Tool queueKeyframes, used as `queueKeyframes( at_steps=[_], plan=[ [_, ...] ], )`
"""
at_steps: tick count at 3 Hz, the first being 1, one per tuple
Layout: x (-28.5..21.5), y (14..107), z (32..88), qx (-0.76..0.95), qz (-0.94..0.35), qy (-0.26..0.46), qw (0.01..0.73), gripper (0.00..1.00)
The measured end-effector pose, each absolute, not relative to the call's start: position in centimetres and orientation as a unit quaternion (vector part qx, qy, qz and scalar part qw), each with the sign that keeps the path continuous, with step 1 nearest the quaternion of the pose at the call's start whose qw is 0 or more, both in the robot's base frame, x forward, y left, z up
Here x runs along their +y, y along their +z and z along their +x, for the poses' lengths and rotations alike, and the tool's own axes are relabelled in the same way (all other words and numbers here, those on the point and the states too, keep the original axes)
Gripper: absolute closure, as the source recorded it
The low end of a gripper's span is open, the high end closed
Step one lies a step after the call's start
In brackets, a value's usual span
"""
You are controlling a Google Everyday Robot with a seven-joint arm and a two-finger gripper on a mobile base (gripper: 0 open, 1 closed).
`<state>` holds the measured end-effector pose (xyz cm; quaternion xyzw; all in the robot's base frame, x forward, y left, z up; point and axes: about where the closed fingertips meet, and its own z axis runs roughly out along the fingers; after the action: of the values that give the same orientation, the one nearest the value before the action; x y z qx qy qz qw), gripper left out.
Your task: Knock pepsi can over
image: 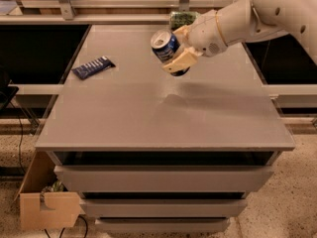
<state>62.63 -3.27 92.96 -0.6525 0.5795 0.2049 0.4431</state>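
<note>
The pepsi can (167,47), dark blue with a silver top rim, is held in my gripper (179,49) above the far middle of the grey table (163,113). The can is tilted, its top leaning to the left and toward the camera, and it is off the tabletop. My white arm reaches in from the upper right. The tan fingers (179,61) are shut around the can's lower body.
A flat dark blue snack bar wrapper (92,66) lies at the table's left. A green can lies on its side at the far edge behind my gripper. A cardboard box (47,208) stands on the floor at the lower left. Drawers run below the tabletop.
</note>
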Motion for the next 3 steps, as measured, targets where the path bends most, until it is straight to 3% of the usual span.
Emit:
queueKeyframes(
  at_steps=[3],
  plan=[
    [-3.5, 89.7, 58.9, 0.532, -0.805, 0.010, 0.263, 1.00]
  ],
)
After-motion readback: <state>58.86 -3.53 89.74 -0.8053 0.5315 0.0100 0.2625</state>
